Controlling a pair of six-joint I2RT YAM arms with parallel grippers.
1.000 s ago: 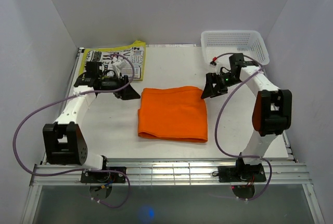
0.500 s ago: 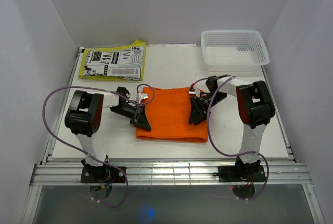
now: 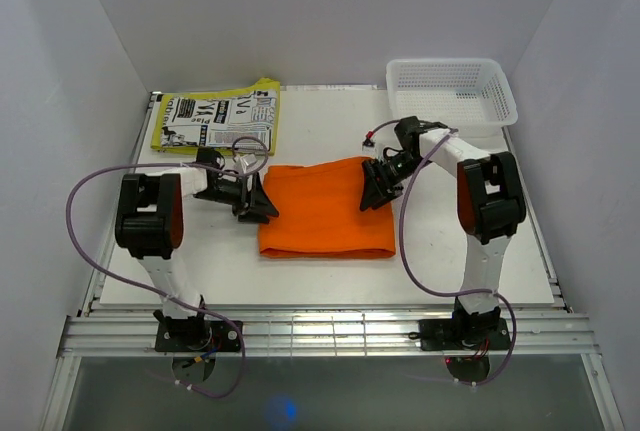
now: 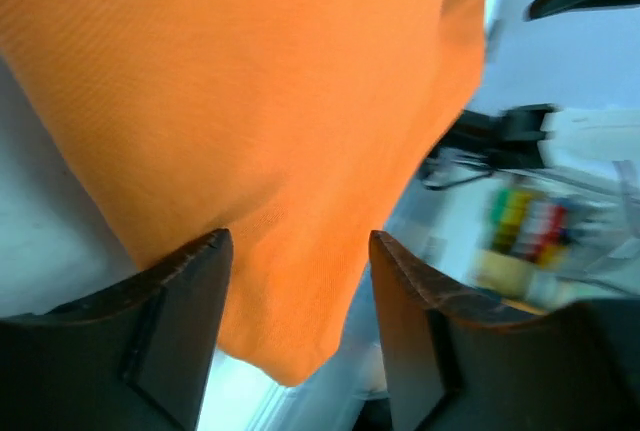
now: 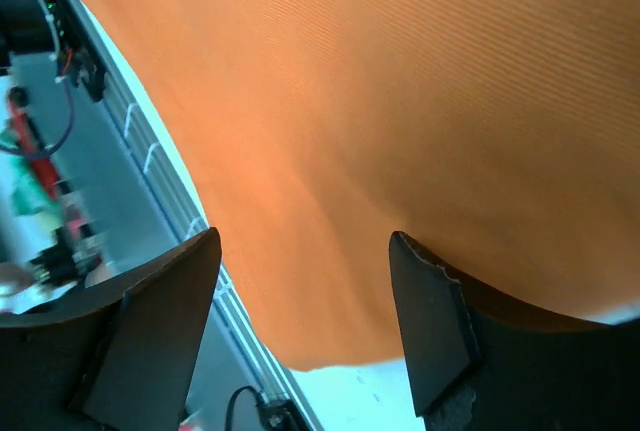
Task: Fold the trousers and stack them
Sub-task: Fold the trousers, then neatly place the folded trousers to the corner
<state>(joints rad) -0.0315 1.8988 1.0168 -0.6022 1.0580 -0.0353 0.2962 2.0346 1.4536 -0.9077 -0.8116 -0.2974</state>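
1. The table (image 3: 330, 136) bears the trousers (image 3: 328, 223), folded flat at its middle.
2. The left gripper (image 3: 260, 207) and right gripper (image 3: 374, 193) sit at the trousers' side edges, jaws apart, pinching nothing.
3. Both should catch every layer and close evenly together.

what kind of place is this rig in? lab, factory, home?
Probably a lab test cell: plain white walls box in a white table, two robot arms bolt to an aluminium rail, and the bright orange folded cloth trousers look like a staged prop.
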